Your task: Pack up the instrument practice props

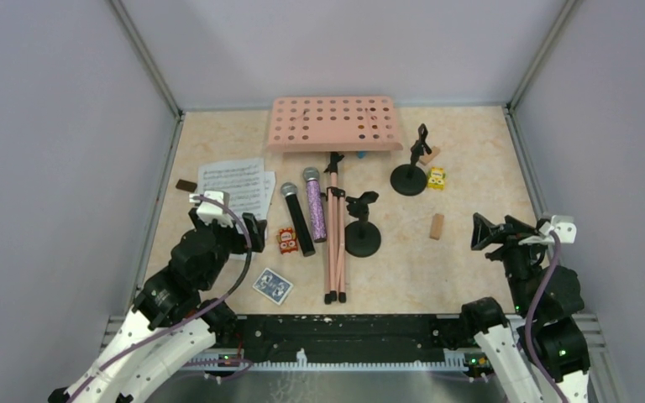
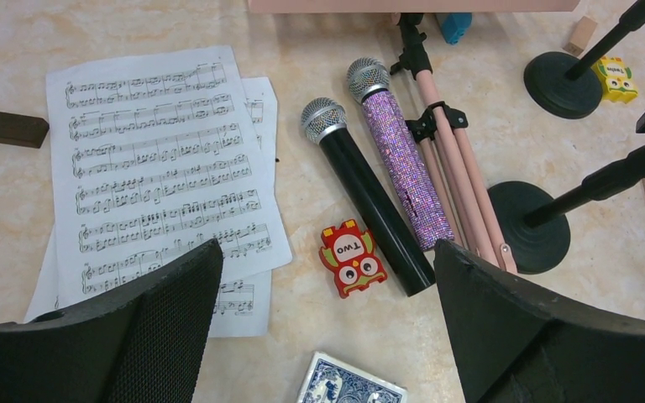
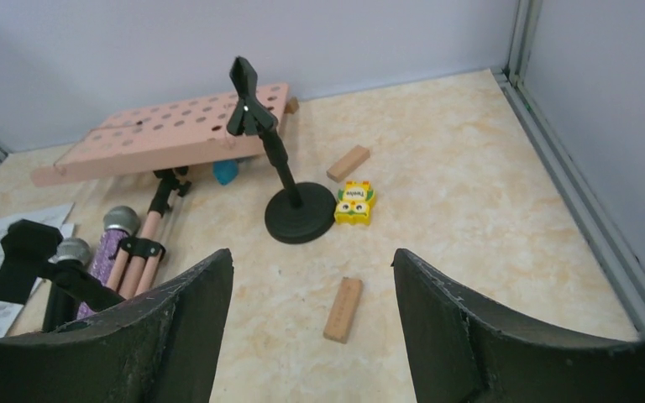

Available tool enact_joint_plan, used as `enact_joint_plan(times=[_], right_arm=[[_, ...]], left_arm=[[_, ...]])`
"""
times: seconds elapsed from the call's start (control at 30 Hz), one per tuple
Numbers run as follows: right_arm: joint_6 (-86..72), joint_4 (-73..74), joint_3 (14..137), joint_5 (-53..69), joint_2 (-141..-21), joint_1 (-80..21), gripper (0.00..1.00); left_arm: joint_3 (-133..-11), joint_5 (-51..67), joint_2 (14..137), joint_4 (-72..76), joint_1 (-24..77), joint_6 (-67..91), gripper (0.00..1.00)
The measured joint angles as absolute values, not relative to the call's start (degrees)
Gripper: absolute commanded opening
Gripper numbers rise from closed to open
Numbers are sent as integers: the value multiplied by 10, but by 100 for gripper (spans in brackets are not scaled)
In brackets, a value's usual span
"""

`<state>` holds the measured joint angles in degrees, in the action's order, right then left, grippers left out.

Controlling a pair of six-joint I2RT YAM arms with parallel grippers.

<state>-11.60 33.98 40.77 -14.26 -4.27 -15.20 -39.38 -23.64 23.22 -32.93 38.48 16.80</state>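
Our salmon-pink perforated music rack (image 1: 333, 123) lies at the back of the beige marbled table (image 1: 479, 159). The purple-glitter microphone (image 1: 314, 206) and black grey-headed microphone (image 1: 297, 220) sit just left of its legs, with the white sheet-music pages (image 1: 233, 186) further left. We've got both claws open and empty, the left gripper (image 1: 252, 233) by the pages and the right gripper (image 1: 487, 232) well off right.

A red toy (image 2: 352, 258) marked "Two" lies low in the centre of the left wrist view. A blue card pack (image 2: 351, 390) sits at the bottom edge and a dark brown block (image 2: 8, 128) at the far left. In the right wrist view, on the beige tabletop (image 3: 470, 151), a yellow toy (image 3: 353, 203) sits at centre, one wooden block (image 3: 348, 163) just above it and another wooden block (image 3: 343, 309) below.
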Motion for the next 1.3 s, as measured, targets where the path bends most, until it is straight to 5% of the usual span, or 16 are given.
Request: enact_joint_plan(times=[1.3], right_arm=[[-121,354,386,-163,-17,-152,66]], left_arm=[[-387,-232,248,-310,385,168,99]])
